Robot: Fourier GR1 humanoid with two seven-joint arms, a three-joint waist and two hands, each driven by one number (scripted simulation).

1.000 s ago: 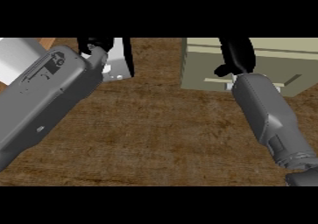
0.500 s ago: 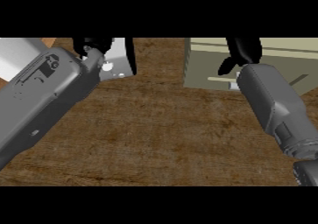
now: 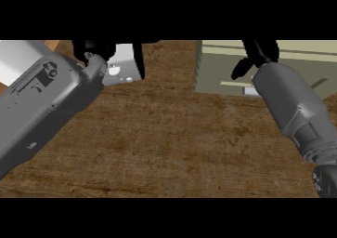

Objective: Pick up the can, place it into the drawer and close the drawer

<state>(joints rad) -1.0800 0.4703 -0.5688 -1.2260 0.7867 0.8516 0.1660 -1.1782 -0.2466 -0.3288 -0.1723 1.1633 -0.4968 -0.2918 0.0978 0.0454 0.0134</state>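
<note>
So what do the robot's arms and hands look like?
The left forearm is a wide grey shell with small dark markings near the wrist. The right forearm is grey and rounder, with a darker joint at its lower end. The left hand and right hand are both black.

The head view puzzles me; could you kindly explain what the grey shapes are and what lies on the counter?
This one view looks steeply down from the robot's head onto a brown wooden counter. The two grey tubes are its forearms, each ending in a black hand. The left hand curls round a silver can near the top. The right hand is over a beige drawer unit and is partly cut off by the view's edge. A white object shows at far left; I cannot tell what it is.
</note>
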